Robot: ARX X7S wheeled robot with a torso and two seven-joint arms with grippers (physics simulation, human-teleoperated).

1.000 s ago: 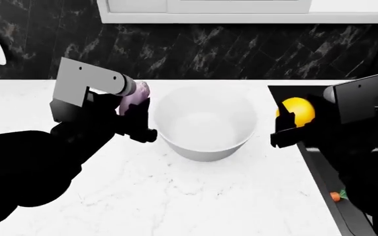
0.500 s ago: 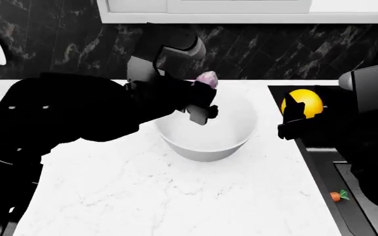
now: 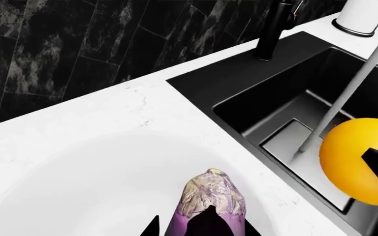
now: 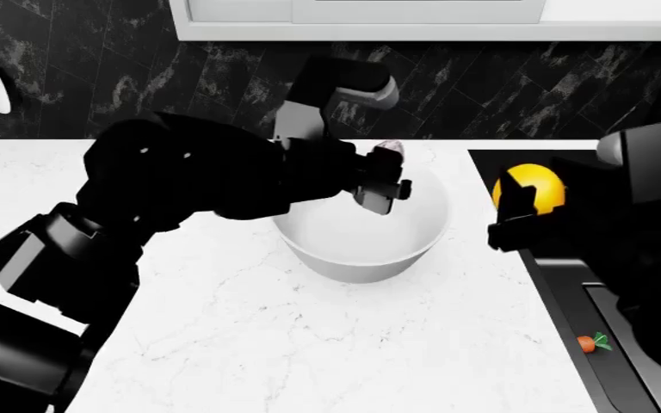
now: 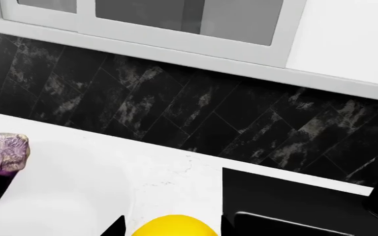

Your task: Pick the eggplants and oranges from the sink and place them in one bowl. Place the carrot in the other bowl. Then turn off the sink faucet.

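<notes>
1. Head view: your left gripper (image 4: 384, 184) is clamped on the glossy purple eggplant (image 4: 389, 150), holding it over the far rim of the deep, pale grey, almost white bowl (image 4: 360, 249) on the white marble counter (image 4: 250, 335). Your right gripper (image 4: 515, 215), to the right of the bowl, pinches the round yellow-orange fruit (image 4: 534, 188) above the left edge of the matte black sink (image 4: 566, 292). The small orange carrot (image 4: 590, 343) lies on the sink floor, near right.
2. Left wrist view: the eggplant (image 3: 210, 206) hangs over the bowl's pale interior (image 3: 77, 187). The orange (image 3: 356, 160) lies to the right; the slim black faucet (image 3: 274, 27) stands at the far side, and a stream of water (image 3: 343, 93) falls into the basin.
3. Right wrist view: the orange (image 5: 174, 226) sits between dark fingers (image 5: 113, 227); the eggplant's tip (image 5: 4, 152) shows at left.
</notes>
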